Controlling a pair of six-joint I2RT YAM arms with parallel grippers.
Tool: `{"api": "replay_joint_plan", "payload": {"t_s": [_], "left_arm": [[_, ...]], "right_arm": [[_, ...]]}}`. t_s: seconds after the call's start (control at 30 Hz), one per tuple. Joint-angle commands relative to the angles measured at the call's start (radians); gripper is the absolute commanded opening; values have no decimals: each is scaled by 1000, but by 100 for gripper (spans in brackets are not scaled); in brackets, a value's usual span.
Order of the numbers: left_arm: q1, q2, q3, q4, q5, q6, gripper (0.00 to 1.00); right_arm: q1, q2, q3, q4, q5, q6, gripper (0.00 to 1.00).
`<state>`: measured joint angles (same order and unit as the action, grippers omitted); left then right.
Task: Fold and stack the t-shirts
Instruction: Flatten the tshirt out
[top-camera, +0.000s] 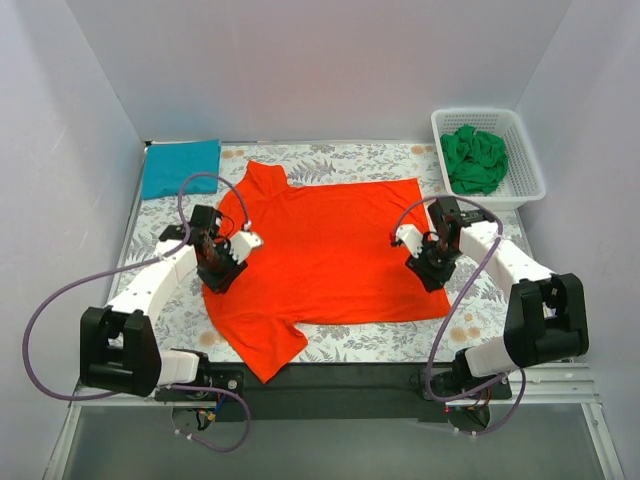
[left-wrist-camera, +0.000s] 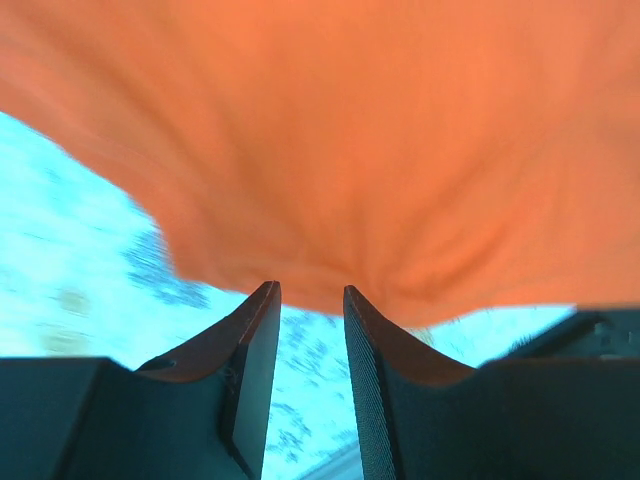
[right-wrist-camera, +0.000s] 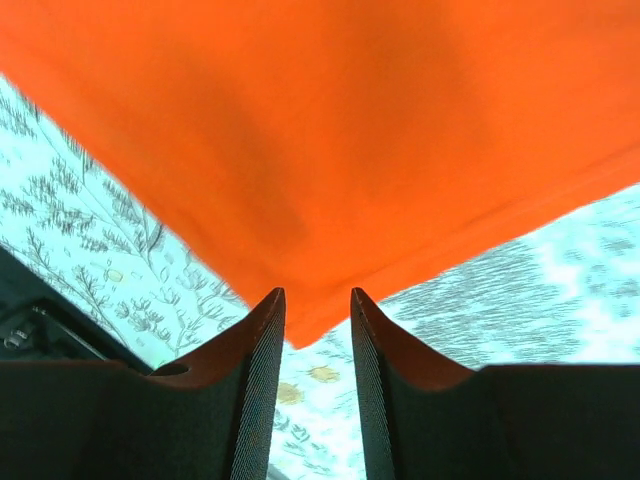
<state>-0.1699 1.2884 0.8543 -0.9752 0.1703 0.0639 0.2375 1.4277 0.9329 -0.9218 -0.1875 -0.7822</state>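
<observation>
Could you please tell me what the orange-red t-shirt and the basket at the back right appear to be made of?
Orange-red t-shirt: soft matte knit fabric, probably cotton; it creases and drapes limply. Basket: white, slightly glossy moulded plastic, judging by its rigid lattice walls.

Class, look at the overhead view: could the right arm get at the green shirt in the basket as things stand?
Probably yes. The green shirt lies uncovered in the open-topped basket on the right arm's own side, with nothing between them. The right gripper is not holding the orange shirt and would have nothing to release first.

Bright orange-red fabric t-shirt (top-camera: 325, 255) spread flat on floral-patterned grey cloth (top-camera: 340, 155); left gripper (top-camera: 218, 268), right gripper (top-camera: 432, 268) at opposite edges.
</observation>
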Motion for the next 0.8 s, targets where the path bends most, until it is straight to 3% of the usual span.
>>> {"api": "replay_joint_plan", "payload": {"t_s": [0.0, 0.2, 0.4, 0.67, 0.77], "left_arm": [[12, 102, 145, 59, 64, -100, 31], [24, 253, 169, 197, 35, -182, 31], [40, 269, 56, 266, 9, -184, 31], [70, 146, -107, 236, 15, -136, 31], [70, 100, -116, 191, 32, -131, 31]], "right_arm": [[-3, 94, 148, -5, -53, 26, 38], [-6, 232, 188, 76, -10, 38, 36], [-4, 275, 110, 123, -1, 37, 35], [0, 131, -132, 121, 3, 11, 33], [0, 58, -151, 77, -35, -2, 34]]}}
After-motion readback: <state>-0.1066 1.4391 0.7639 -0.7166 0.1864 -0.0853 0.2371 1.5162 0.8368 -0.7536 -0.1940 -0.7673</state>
